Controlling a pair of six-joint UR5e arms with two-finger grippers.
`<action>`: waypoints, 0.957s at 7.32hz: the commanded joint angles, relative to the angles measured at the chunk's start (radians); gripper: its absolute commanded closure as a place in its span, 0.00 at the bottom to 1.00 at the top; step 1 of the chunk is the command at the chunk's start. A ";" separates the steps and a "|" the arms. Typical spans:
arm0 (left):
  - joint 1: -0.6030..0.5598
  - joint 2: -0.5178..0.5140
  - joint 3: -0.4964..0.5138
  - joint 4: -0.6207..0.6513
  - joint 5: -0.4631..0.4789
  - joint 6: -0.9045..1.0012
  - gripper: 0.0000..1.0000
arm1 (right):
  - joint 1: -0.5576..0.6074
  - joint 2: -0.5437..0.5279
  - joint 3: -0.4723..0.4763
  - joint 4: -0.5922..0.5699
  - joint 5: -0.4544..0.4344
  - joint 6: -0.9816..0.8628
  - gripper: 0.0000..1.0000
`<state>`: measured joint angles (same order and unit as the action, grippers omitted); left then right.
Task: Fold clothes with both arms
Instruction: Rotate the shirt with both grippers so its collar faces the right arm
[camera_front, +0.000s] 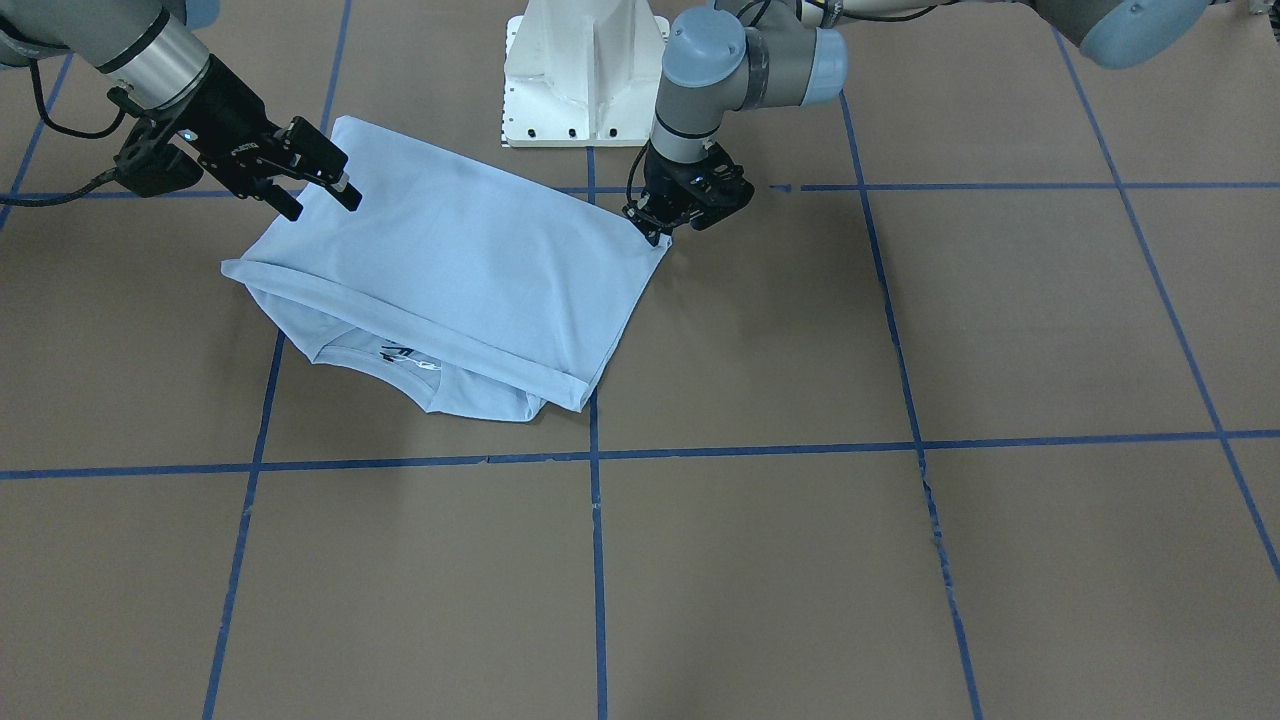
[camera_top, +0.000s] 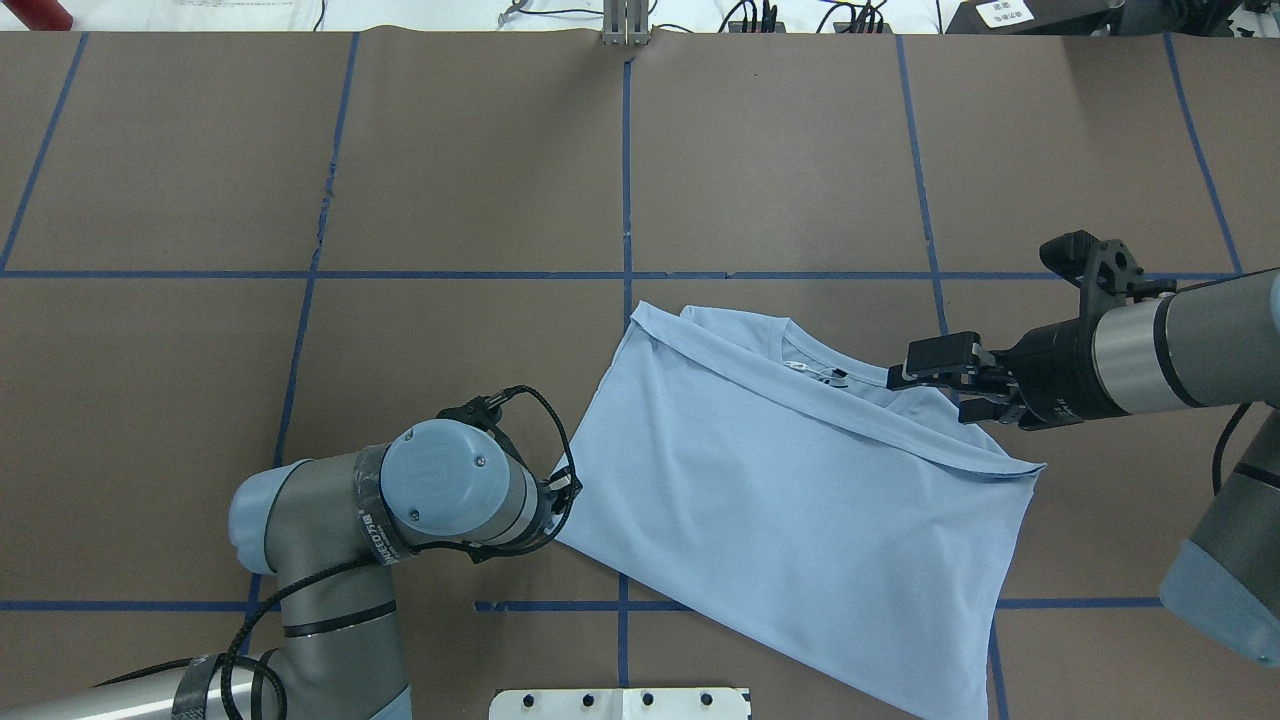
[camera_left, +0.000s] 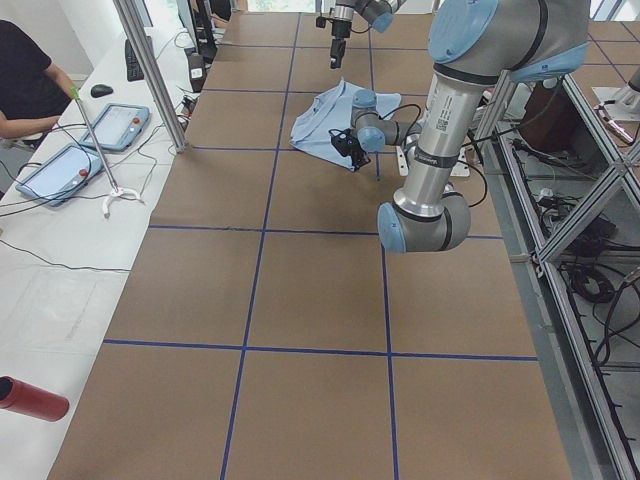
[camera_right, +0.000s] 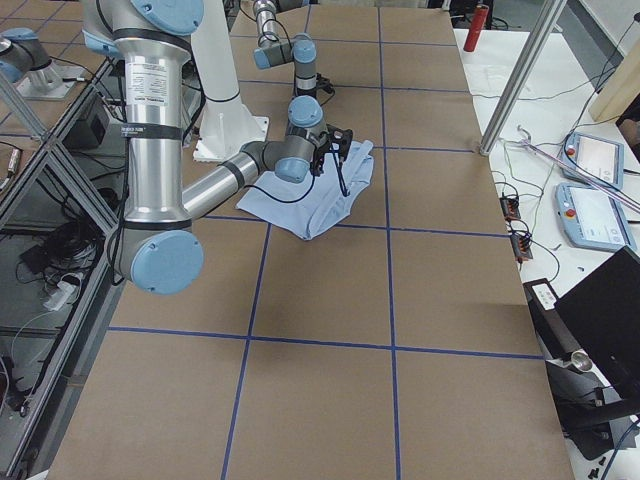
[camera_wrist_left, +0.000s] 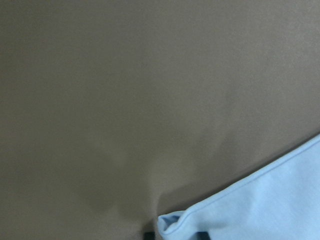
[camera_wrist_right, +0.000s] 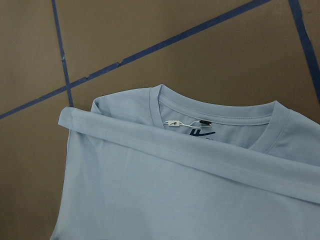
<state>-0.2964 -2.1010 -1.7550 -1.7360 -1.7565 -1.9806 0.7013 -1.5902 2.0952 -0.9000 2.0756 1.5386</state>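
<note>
T-shirt (camera_top: 800, 500) corner at left gripper (camera_front: 655, 228), edge beneath right gripper (camera_top: 908, 376)

1. A brown table (camera_front: 900, 560) carries a grid of blue tape lines (camera_front: 597, 560).
2. A white pedestal base (camera_front: 585, 70) stands on the table at its robot-side edge.
3. A white bench (camera_left: 60, 290) runs along the table's opposite side, holding two tablets (camera_left: 118, 126) and a red cylinder (camera_left: 30, 398).
4. A person in a dark top (camera_left: 25, 80) is at that bench.

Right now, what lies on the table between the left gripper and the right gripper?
Only the folded T-shirt lies between the left gripper and the right gripper; the front-facing view shows this.
</note>
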 joint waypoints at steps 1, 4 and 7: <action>0.000 -0.001 0.002 0.001 0.002 0.006 1.00 | 0.001 -0.001 0.000 0.000 0.000 0.000 0.00; -0.091 -0.007 -0.011 0.025 -0.003 0.091 1.00 | 0.003 -0.004 0.000 0.001 0.001 0.000 0.00; -0.225 -0.011 0.026 0.055 -0.001 0.303 1.00 | 0.001 -0.005 -0.001 0.000 0.001 0.002 0.00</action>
<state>-0.4651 -2.1106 -1.7518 -1.6835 -1.7578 -1.7697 0.7028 -1.5942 2.0953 -0.9003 2.0780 1.5396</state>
